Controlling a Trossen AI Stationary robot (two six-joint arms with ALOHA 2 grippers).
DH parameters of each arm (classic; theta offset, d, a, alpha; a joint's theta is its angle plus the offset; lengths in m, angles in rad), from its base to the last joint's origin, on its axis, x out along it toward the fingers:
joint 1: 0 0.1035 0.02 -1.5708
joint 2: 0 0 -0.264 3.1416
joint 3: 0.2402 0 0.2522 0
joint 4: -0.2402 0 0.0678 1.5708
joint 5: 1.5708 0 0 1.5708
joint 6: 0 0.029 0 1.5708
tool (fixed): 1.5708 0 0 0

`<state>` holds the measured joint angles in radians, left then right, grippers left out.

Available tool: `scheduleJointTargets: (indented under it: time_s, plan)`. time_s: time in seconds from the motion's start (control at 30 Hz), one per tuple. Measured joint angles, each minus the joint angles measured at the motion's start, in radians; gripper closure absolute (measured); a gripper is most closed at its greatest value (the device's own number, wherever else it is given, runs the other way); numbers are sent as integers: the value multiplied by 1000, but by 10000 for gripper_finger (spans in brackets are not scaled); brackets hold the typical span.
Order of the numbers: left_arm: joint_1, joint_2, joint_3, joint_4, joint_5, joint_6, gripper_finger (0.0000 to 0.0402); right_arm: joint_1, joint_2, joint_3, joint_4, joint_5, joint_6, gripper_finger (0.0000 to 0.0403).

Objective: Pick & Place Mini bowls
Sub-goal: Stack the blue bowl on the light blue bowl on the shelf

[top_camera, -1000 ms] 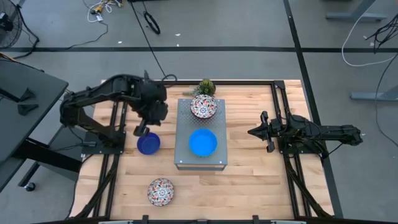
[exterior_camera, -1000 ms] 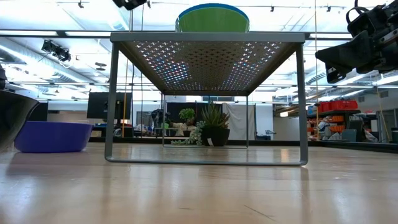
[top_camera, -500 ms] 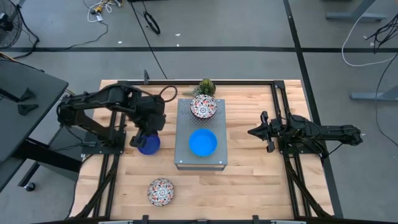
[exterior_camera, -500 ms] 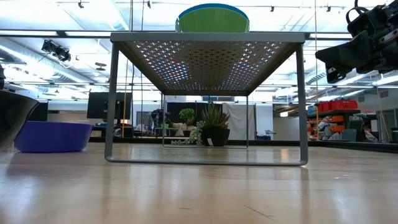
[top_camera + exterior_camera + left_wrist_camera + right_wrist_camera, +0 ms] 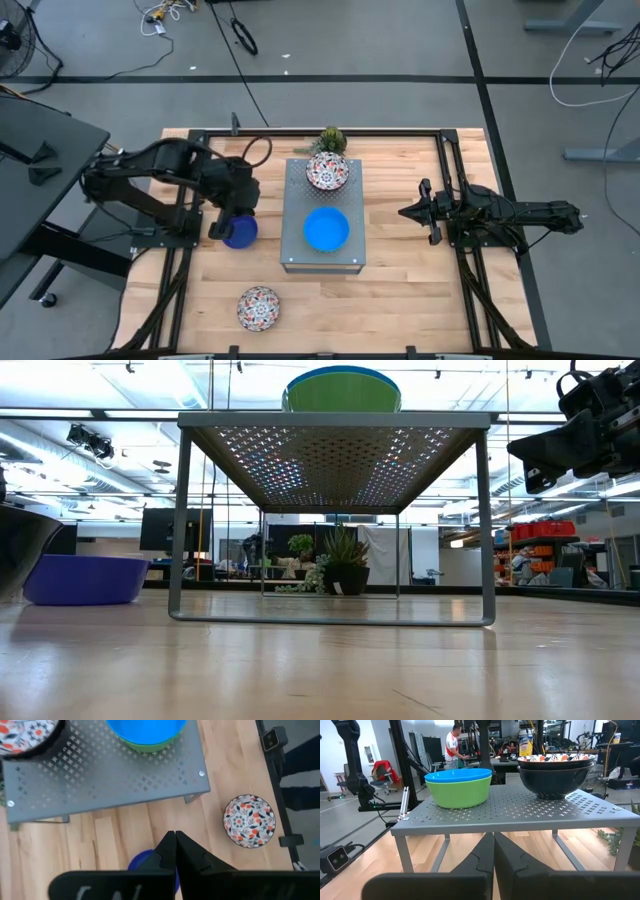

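Observation:
My left gripper (image 5: pixel 221 226) is shut and hovers high over the dark blue bowl (image 5: pixel 240 233), which rests on its base on the table left of the grey box; its fingers (image 5: pixel 175 840) touch nothing. On the box top (image 5: pixel 300 200) a light blue bowl sits nested in a green one (image 5: pixel 325 229), and a floral bowl (image 5: pixel 327 172) is stacked on a dark-sided bowl (image 5: pixel 555 782). Another floral bowl (image 5: pixel 258 307) stands on the table near the near edge. My right gripper (image 5: pixel 403 212) waits shut to the right of the box.
The grey perforated box (image 5: pixel 335 455) stands on legs mid-table, with open room under it. A small spiky plant (image 5: pixel 331 139) sits behind its far edge. Black frame rails (image 5: pixel 180 270) run along both table sides. Bare wood lies between the box and the right arm.
My left arm has drawn back toward the table's left edge, and its gripper has drifted a little toward the near edge, ending over the dark blue bowl. It has left the top of the low view. The bowls have stayed where they were.

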<state>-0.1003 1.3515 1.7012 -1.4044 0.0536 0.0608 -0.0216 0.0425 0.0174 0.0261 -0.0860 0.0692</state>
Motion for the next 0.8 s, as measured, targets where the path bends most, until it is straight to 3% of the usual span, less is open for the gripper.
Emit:
scheduleJointTargets:
  time_s: [0.5, 0.8]
  plan:
    - [-18, -229, -359, 125, -5, -105, 401, 0, 0, 0, 0, 0, 0, 392]
    - [-80, -301, -533, 194, 8, -236, 401, 0, 0, 0, 0, 0, 0, 392]
